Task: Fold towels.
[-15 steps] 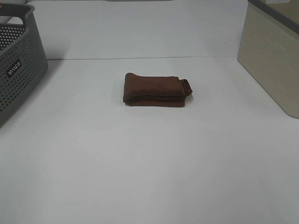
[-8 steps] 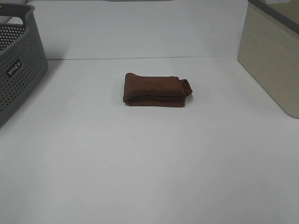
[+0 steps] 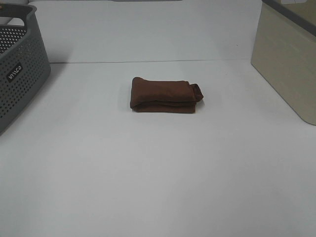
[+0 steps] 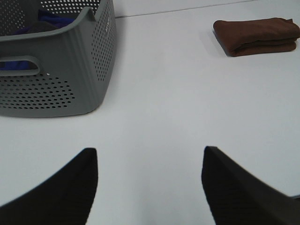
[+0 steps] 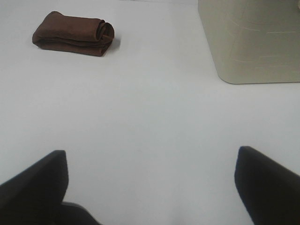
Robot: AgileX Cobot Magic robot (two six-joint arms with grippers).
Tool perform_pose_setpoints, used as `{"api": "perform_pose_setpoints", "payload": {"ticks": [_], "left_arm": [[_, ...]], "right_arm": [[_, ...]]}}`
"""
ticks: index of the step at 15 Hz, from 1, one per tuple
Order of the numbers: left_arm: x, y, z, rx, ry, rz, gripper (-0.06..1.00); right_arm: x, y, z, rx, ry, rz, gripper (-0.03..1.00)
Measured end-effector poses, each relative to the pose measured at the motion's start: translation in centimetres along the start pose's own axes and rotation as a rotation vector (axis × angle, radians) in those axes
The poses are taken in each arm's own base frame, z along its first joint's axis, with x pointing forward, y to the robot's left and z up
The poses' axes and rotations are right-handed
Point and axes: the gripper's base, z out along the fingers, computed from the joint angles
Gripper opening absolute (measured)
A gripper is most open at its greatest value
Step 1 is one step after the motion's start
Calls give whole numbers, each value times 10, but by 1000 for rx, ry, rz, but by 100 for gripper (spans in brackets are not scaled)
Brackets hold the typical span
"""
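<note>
A brown towel [image 3: 165, 95] lies folded into a thick rectangle on the white table, a little behind the middle. It also shows in the left wrist view [image 4: 258, 36] and in the right wrist view [image 5: 74, 33]. Neither arm shows in the exterior view. My left gripper [image 4: 149, 161] is open and empty, well above the table near the grey basket, far from the towel. My right gripper [image 5: 151, 164] is open and empty, well above the table near the beige bin, far from the towel.
A grey perforated basket [image 3: 19, 69] stands at the left edge, with blue cloth [image 4: 49, 19] inside it. A beige bin [image 3: 289, 59] stands at the right edge [image 5: 251, 40]. The white table [image 3: 158, 173] stretches bare in front of the towel.
</note>
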Motion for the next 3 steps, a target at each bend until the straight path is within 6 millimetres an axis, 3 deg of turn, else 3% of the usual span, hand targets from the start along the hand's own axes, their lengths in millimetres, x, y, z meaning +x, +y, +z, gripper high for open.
{"api": "perform_pose_setpoints", "payload": {"ticks": [3], "left_arm": [[0, 0, 0, 0, 0, 0, 62]], "right_arm": [[0, 0, 0, 0, 0, 0, 90]]}}
